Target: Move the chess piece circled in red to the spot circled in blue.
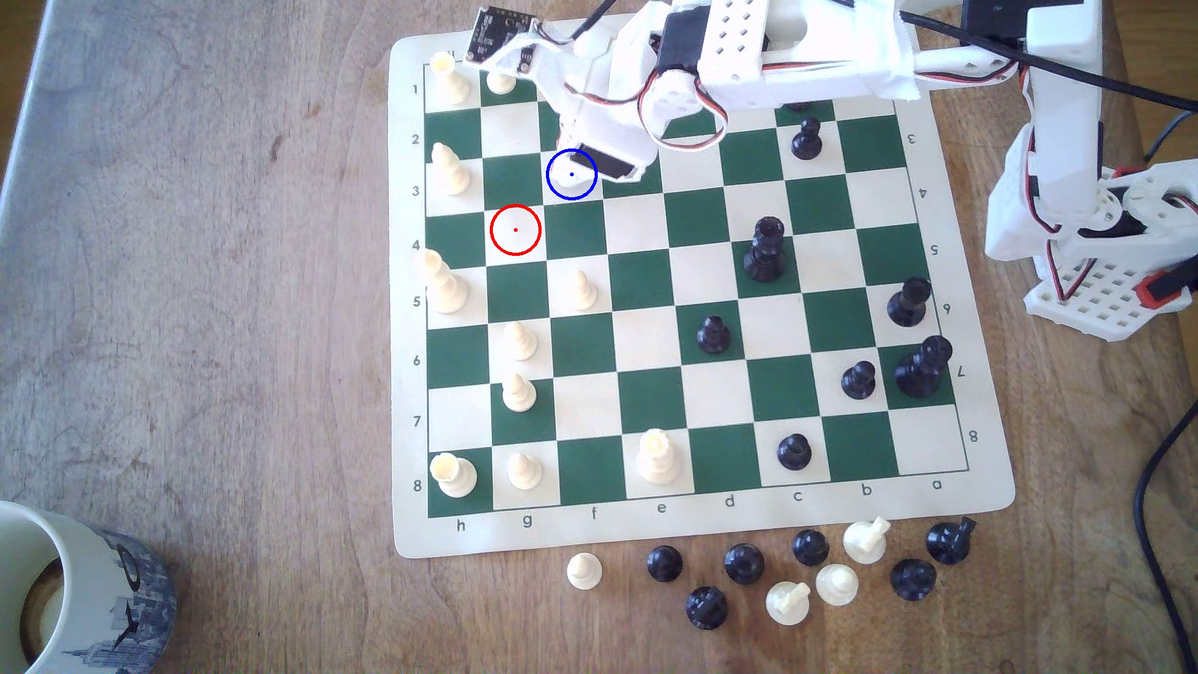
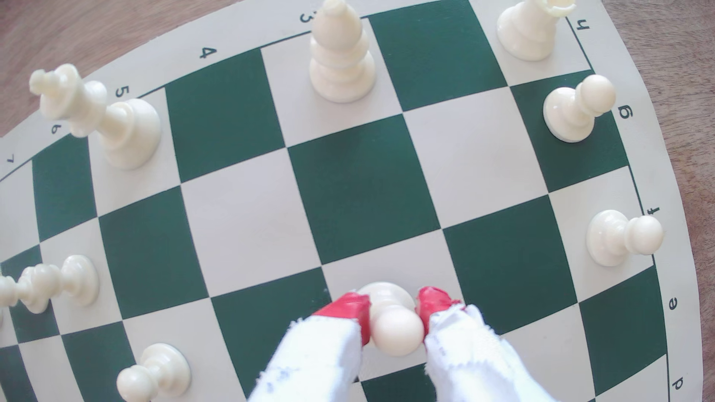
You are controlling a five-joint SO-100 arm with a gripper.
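The chess piece (image 2: 394,321), a cream pawn with a ball head, stands upright between my red-tipped fingers (image 2: 348,309), its base on a cream square (image 2: 387,274). My gripper (image 2: 392,313) is shut on its neck, with a pad touching on each side. In the exterior view my gripper (image 1: 574,165) hangs over the spot (image 1: 564,188), the blue-ringed cream square, and hides the pawn. The red-ringed cream square (image 1: 515,229), one square diagonally away, holds nothing.
Cream pieces line the exterior view's left files, including a tall one (image 1: 449,170) and a pawn (image 1: 585,290). Black pieces (image 1: 765,249) stand on the exterior view's right half. Several captured pieces (image 1: 778,570) lie off the board's near edge. A mug (image 1: 84,583) sits at lower left.
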